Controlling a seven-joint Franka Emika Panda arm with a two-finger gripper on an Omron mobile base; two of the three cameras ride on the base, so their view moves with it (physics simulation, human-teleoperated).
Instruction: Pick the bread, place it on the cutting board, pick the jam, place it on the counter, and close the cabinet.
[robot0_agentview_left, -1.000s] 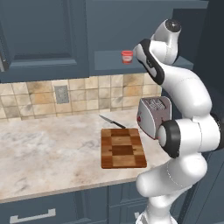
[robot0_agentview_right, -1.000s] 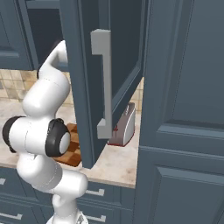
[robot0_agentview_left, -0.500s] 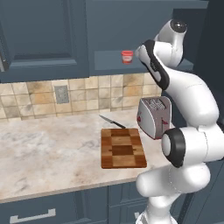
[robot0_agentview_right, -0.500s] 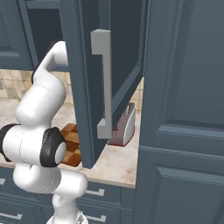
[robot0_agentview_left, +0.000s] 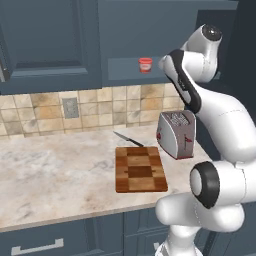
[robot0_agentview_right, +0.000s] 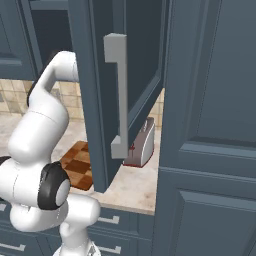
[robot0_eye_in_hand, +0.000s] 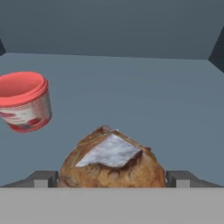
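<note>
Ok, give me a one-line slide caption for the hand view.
Tool gripping the bread and drawing it out of the cabinet, jam standing apart to its left.

The white arm rose from its base, folded back at the elbow and reached up high, with the hand end up at cabinet height. In the hand view the gripper (robot0_eye_in_hand: 112, 178) had its jaws spread wide, one fingertip (robot0_eye_in_hand: 43, 178) out on each side.
</note>
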